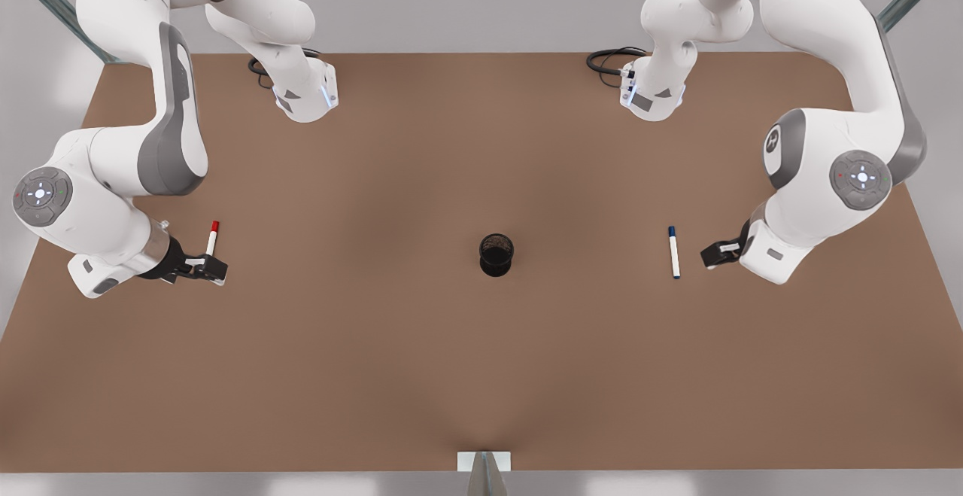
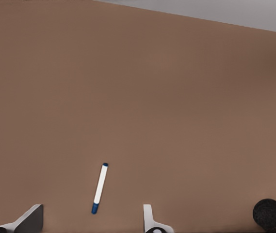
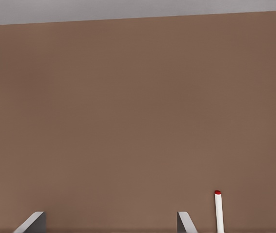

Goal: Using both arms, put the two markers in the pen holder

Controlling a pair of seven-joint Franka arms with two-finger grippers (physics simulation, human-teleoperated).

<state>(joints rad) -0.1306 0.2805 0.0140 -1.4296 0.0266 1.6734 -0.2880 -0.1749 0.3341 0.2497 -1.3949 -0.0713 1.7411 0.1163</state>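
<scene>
Left gripper (image 1: 713,254) at the front view's right, fingers (image 2: 150,221) spread wide, holding nothing, just beside the blue-capped marker (image 1: 673,252) lying flat on the brown table (image 1: 481,375). Right gripper (image 1: 211,266) at the front view's left, fingers (image 3: 185,222) also parted and empty, right beside the red-capped marker (image 1: 212,238), also flat on the table. Black mesh pen holder (image 1: 496,254) upright mid-table between both markers, well apart from each.

Brown table (image 1: 421,375) w/ black pen holder (image 1: 496,255) mid, red-cap marker (image 1: 212,239) & blue-cap marker (image 1: 674,252) lying flat either side.
</scene>
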